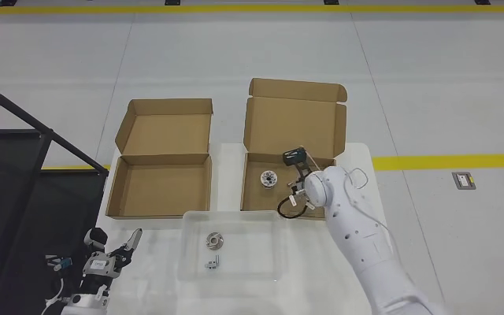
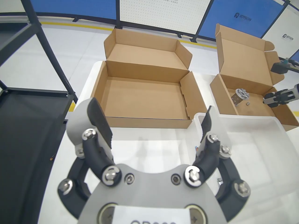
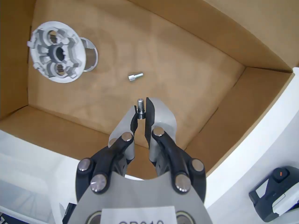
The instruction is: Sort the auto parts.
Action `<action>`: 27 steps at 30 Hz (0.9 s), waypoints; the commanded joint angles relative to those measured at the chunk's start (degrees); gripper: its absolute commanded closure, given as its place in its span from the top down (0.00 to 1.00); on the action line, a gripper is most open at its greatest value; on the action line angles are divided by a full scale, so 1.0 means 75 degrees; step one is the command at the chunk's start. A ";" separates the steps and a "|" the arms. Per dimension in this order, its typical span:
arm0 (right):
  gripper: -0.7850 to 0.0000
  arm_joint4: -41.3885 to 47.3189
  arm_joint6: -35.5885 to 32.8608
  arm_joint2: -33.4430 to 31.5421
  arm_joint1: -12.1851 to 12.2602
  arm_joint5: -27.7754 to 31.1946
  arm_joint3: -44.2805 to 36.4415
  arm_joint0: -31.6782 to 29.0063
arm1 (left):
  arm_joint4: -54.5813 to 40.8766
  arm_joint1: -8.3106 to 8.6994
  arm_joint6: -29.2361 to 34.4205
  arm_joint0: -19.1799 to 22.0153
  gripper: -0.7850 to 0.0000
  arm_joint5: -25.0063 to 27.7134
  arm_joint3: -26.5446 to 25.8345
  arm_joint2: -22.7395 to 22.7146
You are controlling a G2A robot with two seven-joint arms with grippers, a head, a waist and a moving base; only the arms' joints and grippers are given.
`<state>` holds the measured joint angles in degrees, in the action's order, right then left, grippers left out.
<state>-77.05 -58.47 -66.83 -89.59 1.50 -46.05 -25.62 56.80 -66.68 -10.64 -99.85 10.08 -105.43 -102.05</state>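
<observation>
The white table (image 1: 227, 179) carries 2 open cardboard boxes. The right cardboard box (image 1: 295, 126) lies under the right gripper (image 3: 142, 108). The left cardboard box (image 1: 160, 189) sits ahead of the left gripper (image 2: 151, 104). The clear tray (image 1: 232, 213) stands just beside the left gripper on its right, and on the near side of the right gripper.

The left gripper hovers over the table's front left part with its fingers spread wide and nothing between them. The right gripper hangs above the floor of the right cardboard box, its fingers pinching a bolt (image 3: 140, 110) by the head, with the threaded end pointing out past the tips.

A flanged hub (image 3: 55, 52) rests on the box floor to the right gripper's left. A second hub (image 1: 213, 238) lies in the clear tray, with a small bracket (image 1: 213, 262) near it. A loose bolt (image 3: 135, 76) lies on the box floor just beyond the right gripper's fingertips.
</observation>
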 commanded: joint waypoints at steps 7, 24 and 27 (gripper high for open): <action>0.00 0.0143 0.0107 0.0282 -0.0147 0.0117 0.1254 0.0610 | 0.0000 0.0000 0.0000 0.0000 1.00 0.0000 0.0000 0.0000; 0.14 0.0504 0.0883 0.0375 -0.0271 -0.0058 0.2341 0.0945 | 0.0000 0.0000 0.0000 0.0000 1.00 0.0000 0.0000 0.0000; 0.16 0.0577 0.0995 0.0348 -0.0262 0.0034 0.2458 0.0955 | 0.0000 0.0000 0.0000 0.0000 1.00 0.0000 0.0000 0.0000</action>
<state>-72.85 -51.24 -64.17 -91.59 1.58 -27.91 -18.51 56.80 -66.68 -10.64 -99.85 10.08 -105.43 -102.05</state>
